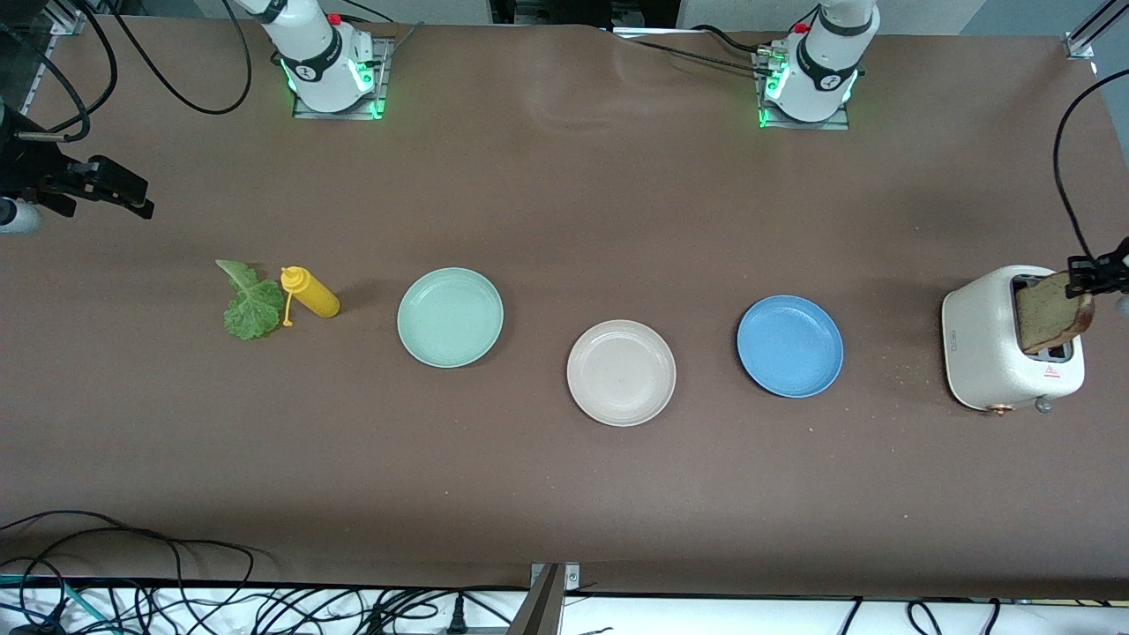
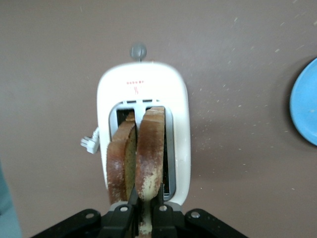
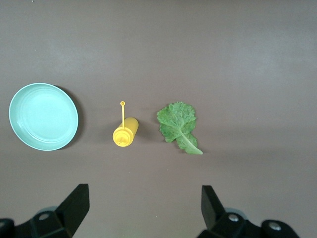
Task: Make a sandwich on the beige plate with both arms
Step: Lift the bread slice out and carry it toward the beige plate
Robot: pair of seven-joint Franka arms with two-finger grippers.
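Status: early, nothing assembled. Beige plate (image 1: 621, 372) lies bare between mint plate (image 1: 450, 317) and blue plate (image 1: 789, 346), nearest the front camera of the 3. Left gripper (image 2: 145, 214) pinches 1 bread slice (image 2: 148, 153) over the toaster (image 1: 988, 353) at the left arm's end; second slice (image 2: 121, 161) sits in its slot. Right gripper (image 3: 143, 206) waits, fingers spread, above lettuce leaf (image 1: 247, 300) and yellow bottle (image 1: 310, 294) at the right arm's end. Remaining: both slices and leaf to plate.
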